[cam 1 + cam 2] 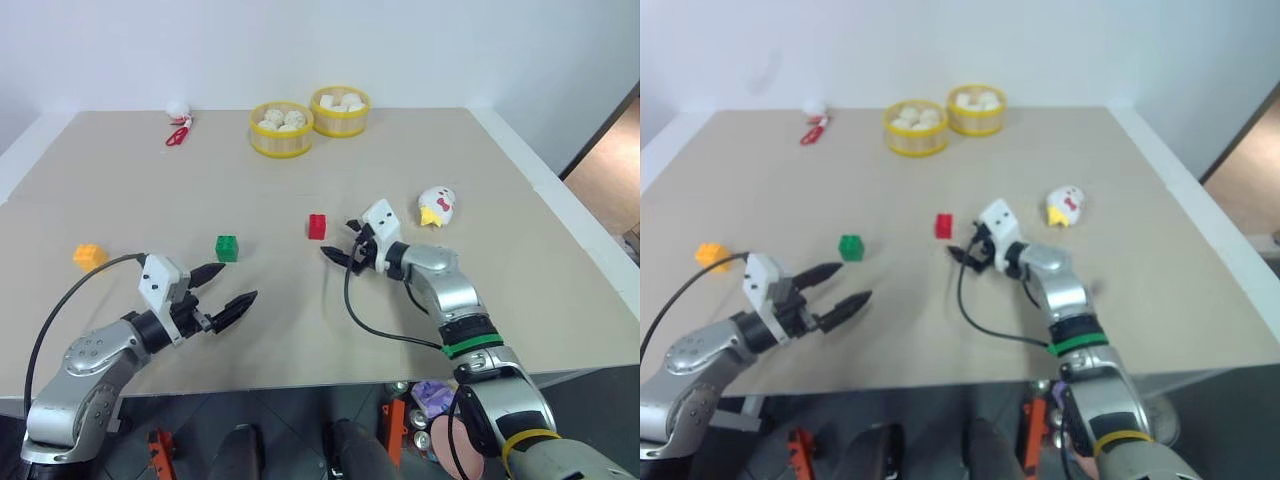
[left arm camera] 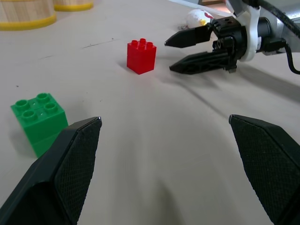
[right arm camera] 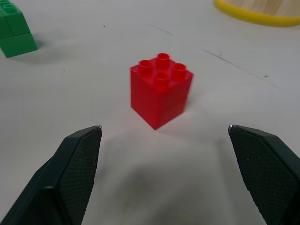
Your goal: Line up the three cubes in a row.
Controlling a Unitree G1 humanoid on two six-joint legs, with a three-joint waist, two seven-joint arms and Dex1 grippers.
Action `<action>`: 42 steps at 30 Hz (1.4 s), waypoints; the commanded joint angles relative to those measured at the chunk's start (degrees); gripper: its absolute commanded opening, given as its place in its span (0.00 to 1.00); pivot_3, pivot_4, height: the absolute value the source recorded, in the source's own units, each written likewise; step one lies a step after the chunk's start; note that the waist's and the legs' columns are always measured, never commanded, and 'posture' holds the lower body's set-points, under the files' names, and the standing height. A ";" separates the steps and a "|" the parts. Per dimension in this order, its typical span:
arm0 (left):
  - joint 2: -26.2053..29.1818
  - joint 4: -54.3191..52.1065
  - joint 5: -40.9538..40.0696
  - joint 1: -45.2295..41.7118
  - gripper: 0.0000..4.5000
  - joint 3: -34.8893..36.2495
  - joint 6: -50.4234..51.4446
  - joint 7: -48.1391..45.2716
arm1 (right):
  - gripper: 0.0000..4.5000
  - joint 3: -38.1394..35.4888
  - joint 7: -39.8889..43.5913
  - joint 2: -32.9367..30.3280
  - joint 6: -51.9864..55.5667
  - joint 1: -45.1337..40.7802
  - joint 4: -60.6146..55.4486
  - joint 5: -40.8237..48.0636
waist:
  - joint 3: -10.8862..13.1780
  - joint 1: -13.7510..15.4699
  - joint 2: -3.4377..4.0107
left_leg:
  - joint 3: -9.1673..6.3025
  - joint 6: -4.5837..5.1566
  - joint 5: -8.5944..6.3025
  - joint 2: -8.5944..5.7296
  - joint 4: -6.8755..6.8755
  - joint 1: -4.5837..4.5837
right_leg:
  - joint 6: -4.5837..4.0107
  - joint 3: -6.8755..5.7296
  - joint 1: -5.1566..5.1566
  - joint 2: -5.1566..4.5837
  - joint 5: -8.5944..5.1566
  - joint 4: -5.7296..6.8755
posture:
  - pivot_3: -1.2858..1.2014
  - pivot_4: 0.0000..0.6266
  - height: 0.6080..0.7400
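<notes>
Three studded cubes stand apart on the tan table [image 1: 500, 160]. The red cube [image 1: 317, 227] is near the middle, the green cube [image 1: 227, 248] lies to its left, and the orange-yellow cube [image 1: 89, 256] is far left. My right gripper [image 1: 338, 240] is open, just right of the red cube and pointing at it. In the right wrist view the red cube [image 3: 161, 89] sits a short way ahead, centred between the two fingers. My left gripper [image 1: 238, 282] is open and empty, hovering below and right of the green cube [image 2: 40, 121].
Two yellow-rimmed steamer baskets [image 1: 281, 130] [image 1: 340, 111] with white buns stand at the back. A white-and-red chicken toy [image 1: 437, 205] lies right of my right gripper. A small red-and-white item [image 1: 180, 130] rests at the back left. The table's front edge runs close below both arms.
</notes>
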 commanded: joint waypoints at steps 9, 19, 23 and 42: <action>-1.00 -2.45 -0.36 -0.23 1.00 0.39 -1.42 1.76 | 0.99 0.27 -10.43 4.68 5.47 -2.11 -3.37 -2.57 | 0.00 -0.01 0.00 | 0.01 -0.01 0.00 0.02 -0.01 -0.02 | 0.00 0.00 -0.01 0.00 0.00 -0.01 | 0.52 0.24 1.00; -1.62 -2.53 -0.01 -0.17 1.00 0.17 -1.42 2.20 | 0.99 0.95 -11.04 7.43 10.42 -1.20 -7.86 -2.00 | 0.00 -0.02 0.00 | 0.01 0.00 0.00 0.03 -0.01 -0.02 | 0.00 0.00 -0.02 0.02 0.00 0.00 | 0.52 0.24 1.00; -1.82 -2.71 0.02 -0.02 1.00 0.14 -1.45 2.46 | 0.99 1.43 -12.82 8.42 10.94 -1.41 -7.22 -3.04 | 0.00 -0.03 0.00 | 0.01 -0.01 0.00 0.04 -0.01 -0.02 | -0.01 -0.01 -0.03 0.02 0.00 0.00 | 0.52 0.24 1.00; -2.48 -4.59 -0.60 0.44 1.00 0.31 -0.80 4.41 | 0.99 -2.47 -24.21 12.21 8.91 -8.77 5.87 -2.43 | 0.00 -0.11 0.00 | 0.00 -0.01 -0.01 0.05 -0.04 -0.06 | -0.02 -0.01 -0.06 0.03 -0.01 -0.02 | 0.52 0.24 1.00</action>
